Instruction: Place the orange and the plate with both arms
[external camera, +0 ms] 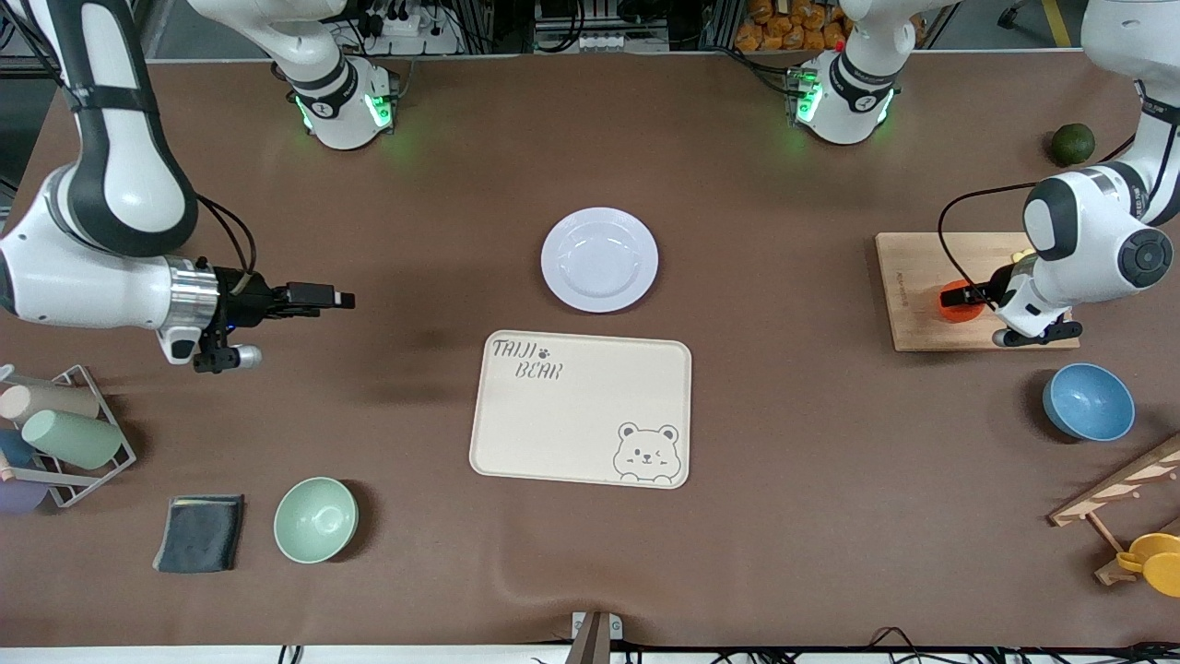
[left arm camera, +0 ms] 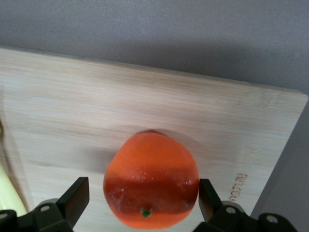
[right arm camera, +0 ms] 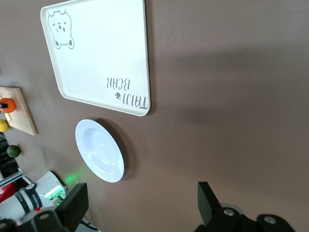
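Picking step: left pincer (left arm camera: pixel 144 200) wide around the small red-orange orange (left arm camera: pixel 151 180) on the pale wooden board (left arm camera: pixel 145 106), needing closure next; right pincer (external camera: pixel 323 297) wide, waiting over bare counter (external camera: pixel 784 443), round lavender-white plate (external camera: pixel 599 259) untouched mid-counter.

Broad bench (external camera: pixel 784 516) under a smooth brown cover, even overhead light with soft shadows, grey floor and cable-strewn metal racks along its robot-base edge
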Action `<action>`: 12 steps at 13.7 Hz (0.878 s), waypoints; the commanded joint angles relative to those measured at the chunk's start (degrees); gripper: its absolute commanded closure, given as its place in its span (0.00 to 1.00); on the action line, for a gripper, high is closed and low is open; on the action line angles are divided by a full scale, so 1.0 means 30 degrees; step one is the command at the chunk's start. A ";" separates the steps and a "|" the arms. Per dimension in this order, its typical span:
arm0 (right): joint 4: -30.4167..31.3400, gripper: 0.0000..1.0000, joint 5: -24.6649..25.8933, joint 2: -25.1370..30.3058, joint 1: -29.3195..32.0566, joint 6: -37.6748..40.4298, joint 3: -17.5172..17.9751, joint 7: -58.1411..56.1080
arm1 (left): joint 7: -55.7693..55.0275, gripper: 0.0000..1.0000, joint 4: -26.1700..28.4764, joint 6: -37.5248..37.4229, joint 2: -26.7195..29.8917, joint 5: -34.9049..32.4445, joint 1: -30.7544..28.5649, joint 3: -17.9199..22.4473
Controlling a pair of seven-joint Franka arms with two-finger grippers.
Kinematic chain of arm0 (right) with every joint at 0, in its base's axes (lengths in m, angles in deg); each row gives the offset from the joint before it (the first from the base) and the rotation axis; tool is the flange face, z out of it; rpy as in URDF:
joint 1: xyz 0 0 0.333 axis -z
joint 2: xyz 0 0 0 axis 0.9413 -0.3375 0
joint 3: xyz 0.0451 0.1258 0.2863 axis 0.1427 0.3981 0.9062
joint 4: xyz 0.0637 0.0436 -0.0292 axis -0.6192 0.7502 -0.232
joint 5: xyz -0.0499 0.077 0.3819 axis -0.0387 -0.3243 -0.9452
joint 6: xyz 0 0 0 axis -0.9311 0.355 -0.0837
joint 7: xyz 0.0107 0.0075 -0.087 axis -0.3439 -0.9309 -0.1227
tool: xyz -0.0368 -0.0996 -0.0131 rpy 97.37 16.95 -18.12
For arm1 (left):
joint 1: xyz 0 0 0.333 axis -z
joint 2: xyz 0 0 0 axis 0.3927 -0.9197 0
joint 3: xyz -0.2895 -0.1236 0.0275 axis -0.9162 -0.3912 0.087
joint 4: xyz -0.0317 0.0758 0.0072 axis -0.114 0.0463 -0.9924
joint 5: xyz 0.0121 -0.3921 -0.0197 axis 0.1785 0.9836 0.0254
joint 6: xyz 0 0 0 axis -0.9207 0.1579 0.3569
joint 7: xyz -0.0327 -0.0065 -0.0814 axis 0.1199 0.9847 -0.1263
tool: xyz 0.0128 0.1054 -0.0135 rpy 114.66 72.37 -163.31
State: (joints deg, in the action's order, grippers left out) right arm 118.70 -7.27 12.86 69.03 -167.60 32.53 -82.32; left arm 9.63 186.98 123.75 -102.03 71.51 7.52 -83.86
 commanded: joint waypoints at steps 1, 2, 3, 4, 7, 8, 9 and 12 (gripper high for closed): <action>0.0570 0.00 -0.1349 -0.0076 0.0122 -0.0219 0.0015 -0.0936 | 0.0063 0.41 -0.0206 0.0289 -0.0447 -0.0437 -0.0247 -0.0171; 0.0630 0.00 -0.1700 -0.0163 0.0034 -0.0335 -0.0014 -0.0937 | -0.0083 0.66 -0.0206 0.0289 -0.0448 -0.0437 -0.0189 -0.0171; 0.0718 0.00 -0.1790 -0.0338 -0.0025 -0.0395 0.0015 -0.0937 | -0.0172 0.86 -0.0264 0.0260 -0.0332 -0.0437 -0.0188 -0.0200; 0.0777 0.00 -0.1907 -0.0601 -0.0025 -0.0424 0.0015 -0.1024 | -0.0143 0.97 -0.0351 0.0143 -0.0128 -0.0263 -0.0217 -0.0229; 0.1128 0.00 -0.3399 -0.1129 0.0004 -0.0542 -0.0014 -0.2718 | -0.0316 1.00 -0.1810 -0.1198 0.0808 -0.0145 -0.0071 -0.2122; 0.1158 0.00 -0.3461 -0.1247 0.0033 -0.0571 -0.0014 -0.2898 | -0.1044 1.00 -0.2832 -0.2424 0.0899 -0.0086 -0.0013 -0.3236; 0.1216 0.00 -0.3519 -0.1248 -0.0025 -0.0571 -0.0014 -0.2870 | -0.2095 1.00 -0.4466 -0.4437 0.0639 -0.0027 0.0016 -0.4726; 0.2210 0.00 -0.4456 -0.1074 -0.0607 -0.1709 0.0015 -0.2987 | -0.5757 1.00 -0.7961 -0.7588 -0.0707 0.0758 0.0279 -0.8188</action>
State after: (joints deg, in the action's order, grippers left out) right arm 122.84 -18.27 8.58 68.77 -170.18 32.55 -90.15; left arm -2.78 169.43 105.52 -100.62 72.01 8.27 -103.79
